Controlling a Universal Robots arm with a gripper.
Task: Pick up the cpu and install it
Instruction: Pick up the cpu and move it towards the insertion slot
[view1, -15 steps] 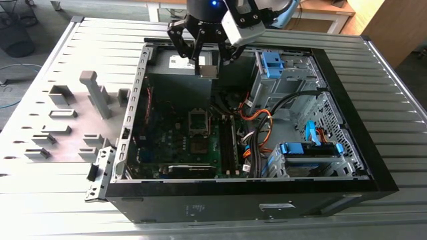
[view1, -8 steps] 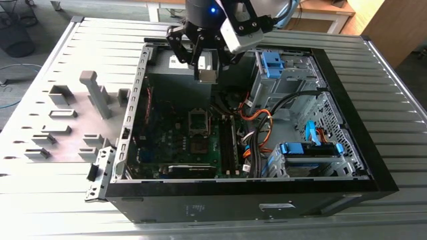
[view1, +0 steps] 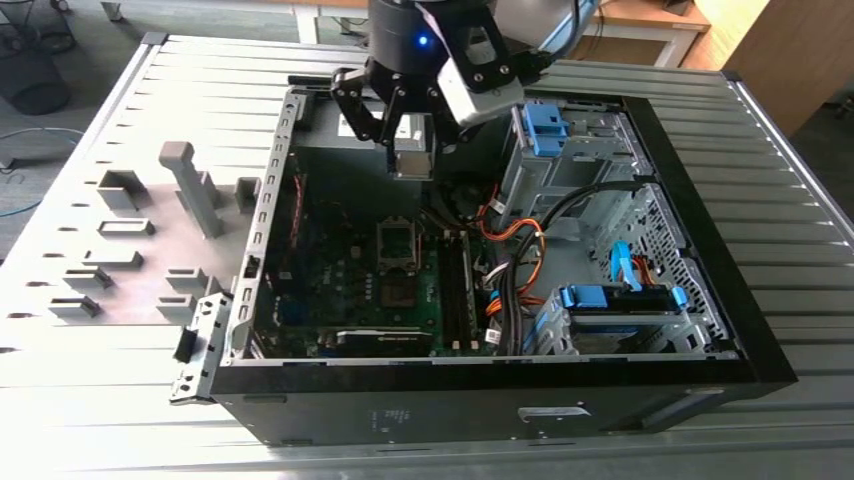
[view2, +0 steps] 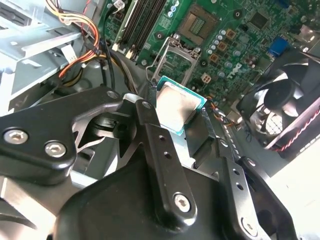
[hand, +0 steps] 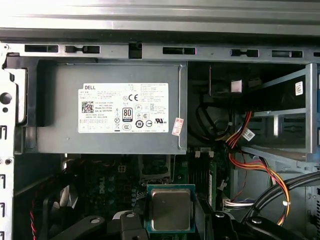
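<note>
The gripper is hanging over the far part of the open computer case; its fingers are clamping the cpu by two opposite edges, silvery top showing in both wrist views; the chip is hovering above the motherboard, well clear of the socket frame.

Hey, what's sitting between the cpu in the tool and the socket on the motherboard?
In the second wrist view, the open metal socket frame lies on the board between the held cpu and the socket.
</note>
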